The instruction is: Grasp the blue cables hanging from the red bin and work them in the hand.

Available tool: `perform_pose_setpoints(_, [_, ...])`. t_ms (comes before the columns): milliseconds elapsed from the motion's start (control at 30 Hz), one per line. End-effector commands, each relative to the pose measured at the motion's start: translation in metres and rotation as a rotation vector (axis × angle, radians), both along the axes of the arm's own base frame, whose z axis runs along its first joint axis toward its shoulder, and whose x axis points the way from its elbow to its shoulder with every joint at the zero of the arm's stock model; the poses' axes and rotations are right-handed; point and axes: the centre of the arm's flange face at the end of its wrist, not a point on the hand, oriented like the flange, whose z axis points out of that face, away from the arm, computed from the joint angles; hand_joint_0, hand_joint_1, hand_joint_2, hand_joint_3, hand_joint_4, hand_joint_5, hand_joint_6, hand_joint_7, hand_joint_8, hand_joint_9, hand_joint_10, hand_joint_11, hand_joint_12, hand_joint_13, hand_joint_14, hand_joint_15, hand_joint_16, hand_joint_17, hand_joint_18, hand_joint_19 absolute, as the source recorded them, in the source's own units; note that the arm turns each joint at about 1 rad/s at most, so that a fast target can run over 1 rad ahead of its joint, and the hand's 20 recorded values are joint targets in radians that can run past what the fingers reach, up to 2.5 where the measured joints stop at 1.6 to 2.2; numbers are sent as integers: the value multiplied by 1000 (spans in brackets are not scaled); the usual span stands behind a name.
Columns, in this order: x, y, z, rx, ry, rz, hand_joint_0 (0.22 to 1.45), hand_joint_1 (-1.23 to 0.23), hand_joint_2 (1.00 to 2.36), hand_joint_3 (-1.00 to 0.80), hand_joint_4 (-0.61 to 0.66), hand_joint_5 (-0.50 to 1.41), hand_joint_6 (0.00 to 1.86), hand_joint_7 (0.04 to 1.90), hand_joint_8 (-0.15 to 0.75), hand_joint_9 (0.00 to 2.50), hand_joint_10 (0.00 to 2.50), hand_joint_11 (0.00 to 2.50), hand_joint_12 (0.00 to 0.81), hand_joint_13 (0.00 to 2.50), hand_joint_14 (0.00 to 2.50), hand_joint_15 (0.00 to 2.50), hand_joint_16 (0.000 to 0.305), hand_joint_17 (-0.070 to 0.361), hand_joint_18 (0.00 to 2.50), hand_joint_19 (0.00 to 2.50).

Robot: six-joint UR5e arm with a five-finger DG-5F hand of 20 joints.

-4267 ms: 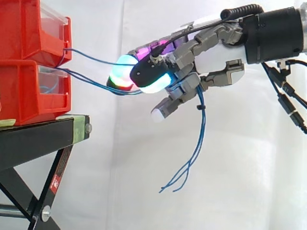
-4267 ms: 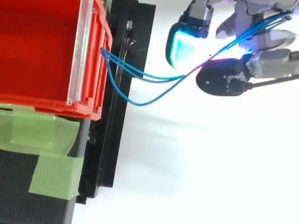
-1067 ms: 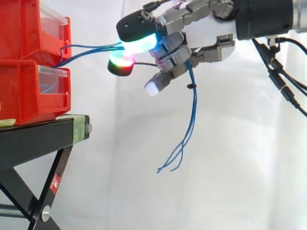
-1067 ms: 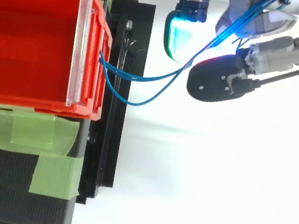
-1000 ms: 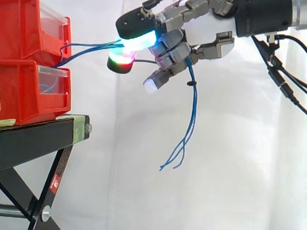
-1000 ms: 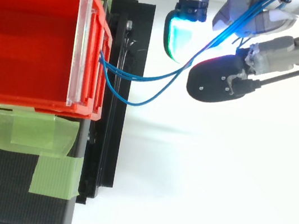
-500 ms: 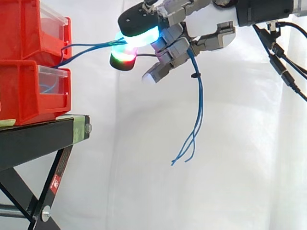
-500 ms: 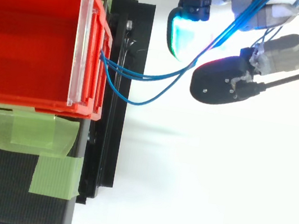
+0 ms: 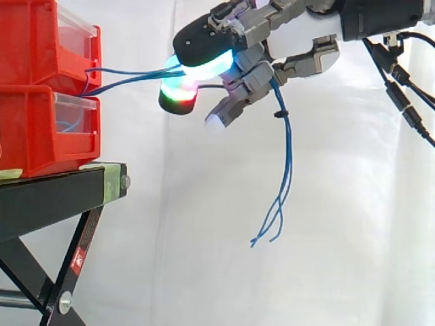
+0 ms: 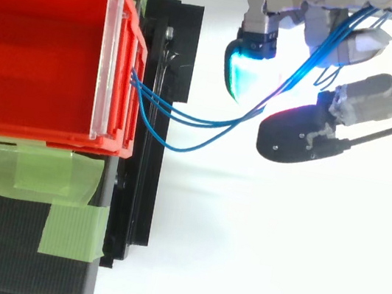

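Raised slightly and about as far from the red bin (image 9: 34,47) as before, the hand (image 9: 299,32) pinches the blue cables (image 9: 289,153) in curled fingers, their ends dangling: grasp done, working apparently underway.

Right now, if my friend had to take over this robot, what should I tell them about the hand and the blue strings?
Hand: shut on the blue cables, held up high to the right of the bins, clear of the black stand.
Cables: they come out at the front of the upper red bin, cross the gap with a little slack, and pass through the curled fingers. The loose ends dangle below the hand.
Done: the grasp.
Left: working the cables in the hand. Probably best to go gently, since they lead back into the bin.
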Motion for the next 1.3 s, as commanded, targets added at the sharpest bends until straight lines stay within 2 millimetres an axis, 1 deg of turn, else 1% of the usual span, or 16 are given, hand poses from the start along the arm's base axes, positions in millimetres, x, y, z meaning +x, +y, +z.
perform_pose_setpoints(0, [0, 1, 1, 2, 0, 2, 1368, -685, 1006, 367, -11, 334, 184, 1415, 395, 351, 2500, 2500, 398, 246, 2500, 2290, 50, 112, 261, 520])
perform_pose_setpoints(100, [0, -2, 2, 11, -3, -4, 1363, -686, 1006, 380, -8, 315, 194, 1407, 397, 341, 2500, 2500, 409, 239, 2500, 2269, 49, 111, 268, 539])
perform_pose_setpoints(200, [2, -3, 9, 14, -20, -5, 1290, -709, 1003, 404, -12, 246, 201, 1398, 397, 227, 2500, 2500, 406, 156, 2500, 2251, 47, 105, 325, 703])
perform_pose_setpoints(267, [3, -3, 9, 14, -20, -5, 1231, -730, 1016, 415, -2, 211, 161, 1409, 372, 147, 2500, 2500, 404, 96, 2500, 2242, 47, 107, 397, 836])
perform_pose_setpoints(367, [3, -4, 12, 14, -26, -7, 1203, -745, 1019, 408, -13, 175, 110, 1419, 378, 105, 2500, 2500, 401, 45, 2500, 2231, 47, 107, 429, 998])
perform_pose_setpoints(433, [3, -4, 11, 14, -23, -7, 1200, -748, 1022, 400, -18, 163, 84, 1418, 374, 75, 2500, 2500, 401, 20, 2500, 2232, 47, 107, 418, 1012])
perform_pose_setpoints(500, [4, -4, 11, 14, -25, -7, 1173, -750, 1072, 376, -35, 127, 109, 1386, 368, 7, 2500, 2500, 400, 0, 2500, 2185, 47, 106, 357, 988])
perform_pose_setpoints(600, [3, -5, 11, 14, -25, -8, 1140, -772, 1070, 383, -51, 88, 58, 1391, 357, 0, 2500, 2500, 399, 0, 2500, 2164, 47, 107, 385, 1215])
perform_pose_setpoints(667, [3, -5, 12, 14, -26, -8, 1127, -780, 1075, 373, -41, 71, 2, 1363, 357, 0, 2500, 2500, 402, 0, 2500, 2169, 48, 107, 401, 1265])
perform_pose_setpoints(767, [3, -5, 12, 14, -26, -8, 1115, -784, 1068, 352, -32, 67, 3, 1333, 360, 0, 2500, 2500, 401, 0, 2500, 2121, 48, 109, 415, 1260])
perform_pose_setpoints(933, [3, -5, 11, 14, -25, -8, 1113, -783, 1021, 306, -11, 92, 0, 1365, 365, 0, 2500, 2500, 403, 0, 2500, 2092, 48, 108, 440, 1122])
perform_pose_setpoints(1067, [3, -5, 11, 12, -23, -8, 1026, -783, 1001, 153, 59, 126, 24, 1366, 386, 0, 2500, 2500, 423, 0, 2500, 2059, 53, 119, 572, 1082])
perform_pose_setpoints(1167, [3, -5, 11, 11, -22, -8, 904, -737, 1013, -178, 136, 156, 49, 1411, 408, 26, 2500, 2500, 442, 60, 2500, 2091, 55, 123, 674, 1070])
perform_pose_setpoints(1200, [3, -5, 10, 6, -18, -7, 888, -727, 1013, -240, 144, 163, 44, 1421, 405, 36, 2500, 2500, 435, 66, 2500, 2096, 54, 121, 679, 1119])
perform_pose_setpoints(1233, [2, -5, 10, 3, -15, -7, 870, -715, 1016, -320, 147, 172, 1, 1461, 398, 60, 2500, 2500, 429, 82, 2500, 2159, 51, 114, 736, 1342])
perform_pose_setpoints(1267, [2, -5, 10, 0, -12, -6, 848, -698, 1016, -437, 152, 182, 0, 1483, 402, 80, 2500, 2500, 427, 99, 2500, 2173, 49, 111, 756, 1400])
